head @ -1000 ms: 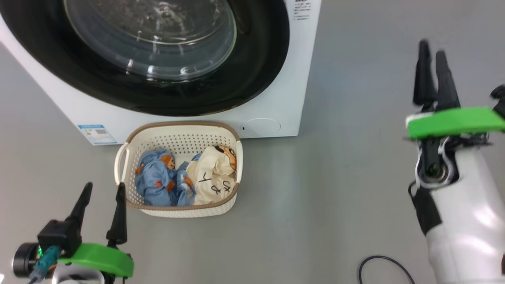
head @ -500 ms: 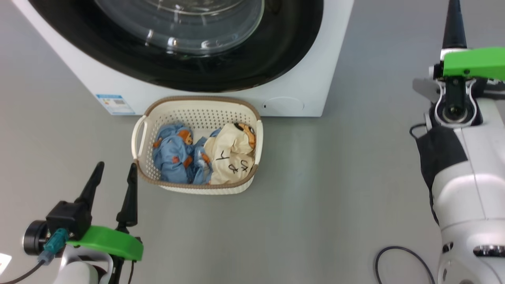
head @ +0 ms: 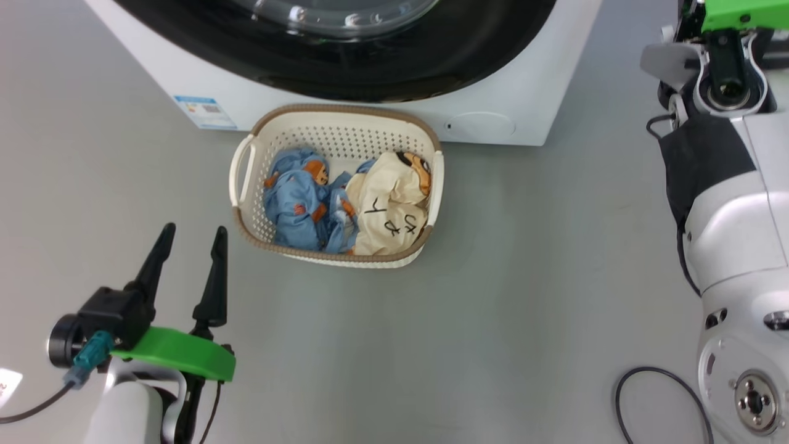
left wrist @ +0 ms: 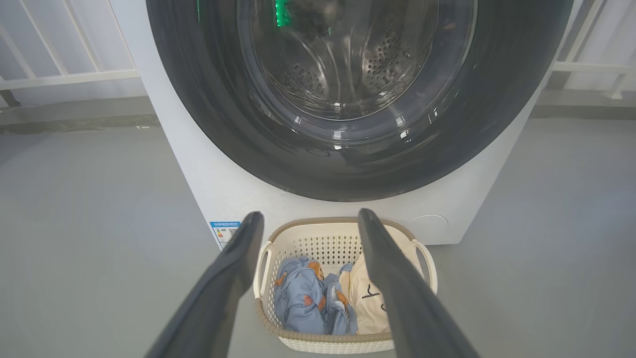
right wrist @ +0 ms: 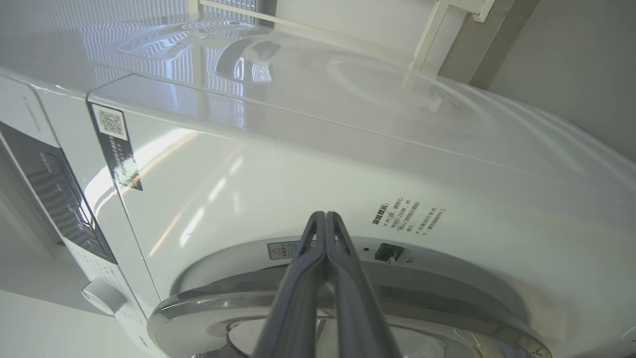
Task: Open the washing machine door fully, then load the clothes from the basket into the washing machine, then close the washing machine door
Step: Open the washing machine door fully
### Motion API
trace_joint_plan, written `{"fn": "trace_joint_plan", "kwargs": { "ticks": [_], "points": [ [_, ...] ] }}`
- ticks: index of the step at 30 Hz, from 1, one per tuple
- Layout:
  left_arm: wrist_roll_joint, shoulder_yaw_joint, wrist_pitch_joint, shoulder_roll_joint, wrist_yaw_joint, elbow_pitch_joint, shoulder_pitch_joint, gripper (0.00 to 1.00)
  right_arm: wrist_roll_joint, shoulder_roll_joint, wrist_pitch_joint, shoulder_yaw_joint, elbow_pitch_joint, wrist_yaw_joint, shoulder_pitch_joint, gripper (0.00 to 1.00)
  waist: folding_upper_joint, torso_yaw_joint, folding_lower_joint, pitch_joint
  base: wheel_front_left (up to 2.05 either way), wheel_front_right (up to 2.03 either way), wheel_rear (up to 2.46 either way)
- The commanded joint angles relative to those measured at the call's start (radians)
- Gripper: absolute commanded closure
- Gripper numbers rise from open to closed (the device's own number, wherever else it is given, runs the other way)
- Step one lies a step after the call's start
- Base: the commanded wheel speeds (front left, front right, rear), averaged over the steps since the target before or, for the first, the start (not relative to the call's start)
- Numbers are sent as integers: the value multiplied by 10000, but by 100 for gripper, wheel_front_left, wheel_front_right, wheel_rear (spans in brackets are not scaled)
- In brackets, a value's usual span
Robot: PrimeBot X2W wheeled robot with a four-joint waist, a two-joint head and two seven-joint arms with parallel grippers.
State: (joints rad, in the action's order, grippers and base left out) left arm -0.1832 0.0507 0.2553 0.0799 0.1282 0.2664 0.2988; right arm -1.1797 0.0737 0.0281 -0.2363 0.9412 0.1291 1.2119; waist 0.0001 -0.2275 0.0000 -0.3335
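Observation:
The white washing machine (head: 524,80) stands at the top of the head view, and its black-rimmed door (head: 468,55) stands slightly ajar. On the floor before it sits the cream basket (head: 338,111), holding the clothes: a light-blue garment (head: 299,206) and a cream one (head: 391,213). My left gripper (head: 193,233) hovers open and empty, left of the basket and nearer to me. In the left wrist view its fingers (left wrist: 309,216) frame the basket (left wrist: 343,226) below the door (left wrist: 348,169). My right gripper (right wrist: 324,216) is shut on nothing, pointing at the machine's white front just beyond the door's silvery edge (right wrist: 208,308).
Grey floor surrounds the machine and basket. A black cable loop (head: 662,401) lies on the floor at the lower right, beside my right forearm (head: 733,203). A blue label sticker (head: 205,111) sits on the machine's lower left. White railings (left wrist: 64,74) stand behind the machine.
The head camera has shifted, so machine and basket sit higher and further right. My right gripper's fingers have come together, and that arm has reached forward to the picture's top edge. The left gripper stays open.

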Motion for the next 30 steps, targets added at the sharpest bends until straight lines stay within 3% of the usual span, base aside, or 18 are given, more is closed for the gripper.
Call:
{"fn": "trace_joint_plan", "kwargs": {
  "ticks": [1,17,30],
  "points": [
    [-59,-297,65,263,25,-191,281,0,123,-156,-142,203,-114,16,466,100,-1,-214,0,-229,0,0,0],
    [-313,50,65,154,25,-175,647,0,561,88,-856,22,1452,16,1869,100,-1,-650,0,-1100,0,0,0],
    [-517,146,65,50,25,-45,872,0,811,205,-1163,-37,1959,16,2733,100,-1,-851,0,-1694,0,0,0]
  ]
}}
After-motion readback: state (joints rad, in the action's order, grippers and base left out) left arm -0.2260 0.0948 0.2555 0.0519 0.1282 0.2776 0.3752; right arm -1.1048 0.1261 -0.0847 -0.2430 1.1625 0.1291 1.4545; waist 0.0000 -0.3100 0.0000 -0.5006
